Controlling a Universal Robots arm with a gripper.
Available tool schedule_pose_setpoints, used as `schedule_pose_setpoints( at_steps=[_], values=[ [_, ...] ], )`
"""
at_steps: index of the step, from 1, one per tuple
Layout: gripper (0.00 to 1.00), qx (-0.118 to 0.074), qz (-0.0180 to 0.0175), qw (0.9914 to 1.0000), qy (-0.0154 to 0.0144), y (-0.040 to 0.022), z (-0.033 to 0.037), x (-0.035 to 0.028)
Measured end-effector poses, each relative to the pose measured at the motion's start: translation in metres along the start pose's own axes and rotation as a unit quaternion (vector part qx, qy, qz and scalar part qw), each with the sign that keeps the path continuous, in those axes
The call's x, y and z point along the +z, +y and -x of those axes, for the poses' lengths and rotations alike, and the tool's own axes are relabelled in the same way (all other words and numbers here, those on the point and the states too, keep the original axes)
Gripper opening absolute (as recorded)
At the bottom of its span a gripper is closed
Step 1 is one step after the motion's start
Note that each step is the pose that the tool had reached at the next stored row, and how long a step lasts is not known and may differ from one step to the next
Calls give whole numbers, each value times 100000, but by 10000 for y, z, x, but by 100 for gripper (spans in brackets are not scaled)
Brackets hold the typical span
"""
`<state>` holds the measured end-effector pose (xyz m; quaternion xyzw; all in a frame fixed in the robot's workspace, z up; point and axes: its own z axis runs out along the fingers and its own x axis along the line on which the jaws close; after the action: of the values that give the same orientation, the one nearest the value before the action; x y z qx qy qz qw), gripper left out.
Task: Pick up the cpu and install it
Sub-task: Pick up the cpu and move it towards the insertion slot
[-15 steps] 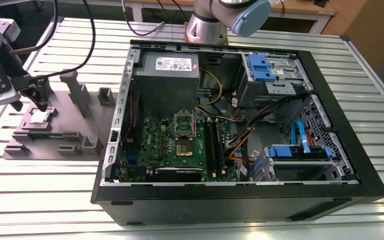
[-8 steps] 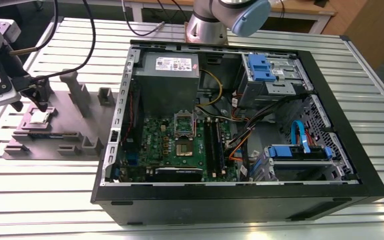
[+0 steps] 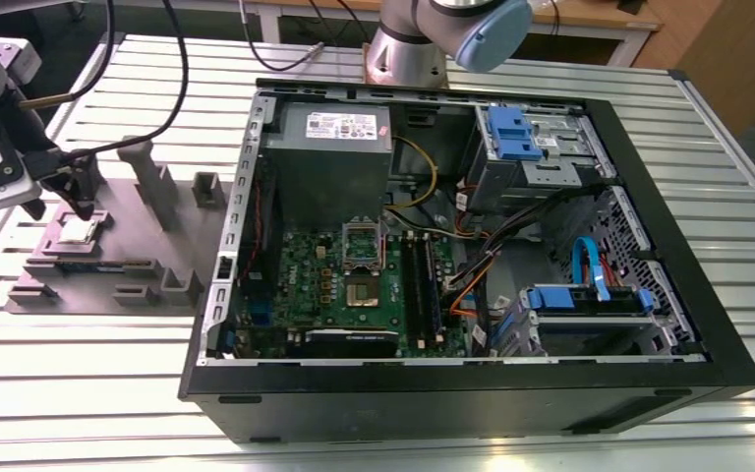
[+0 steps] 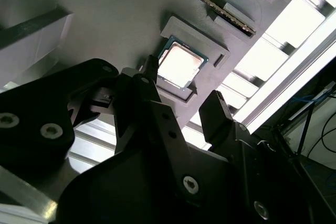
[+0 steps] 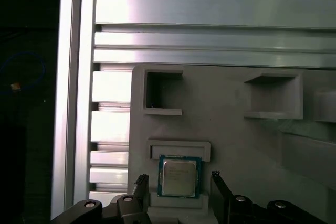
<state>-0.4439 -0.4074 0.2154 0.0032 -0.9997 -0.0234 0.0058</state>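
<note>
The cpu (image 3: pixel 83 231) is a small square chip with a silver top and a greenish rim. It lies flat in a recess of the grey holder block (image 3: pixel 102 258), at the exterior view's left, outside the computer case. My gripper (image 3: pixel 80 208) hangs just over it and is open. In both wrist views a dark finger stands on each side of the cpu (image 5: pixel 179 177) (image 4: pixel 180 65), with a gap to the chip. Inside the case, the green motherboard (image 3: pixel 312 285) shows its socket (image 3: pixel 362 291) uncovered.
The open black computer case (image 3: pixel 483 393) lies on the slatted aluminium table (image 3: pixel 89 374). It holds a grey power-supply box (image 3: pixel 335 128), blue drive brackets (image 3: pixel 515 133) and loose cables (image 3: pixel 588 261). Upright posts (image 3: pixel 152 182) rise from the holder block beside the gripper.
</note>
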Motion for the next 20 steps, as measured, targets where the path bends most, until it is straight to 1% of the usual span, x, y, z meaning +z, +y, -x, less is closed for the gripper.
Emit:
schedule_pose_setpoints(
  at_steps=[5,12,20],
  values=[
    [58,245,-27,100000,-3,-2,1,50],
    [58,844,-19,99996,-34,-10,2,157],
    [58,1209,-19,99993,-42,-17,10,210]
  ],
)
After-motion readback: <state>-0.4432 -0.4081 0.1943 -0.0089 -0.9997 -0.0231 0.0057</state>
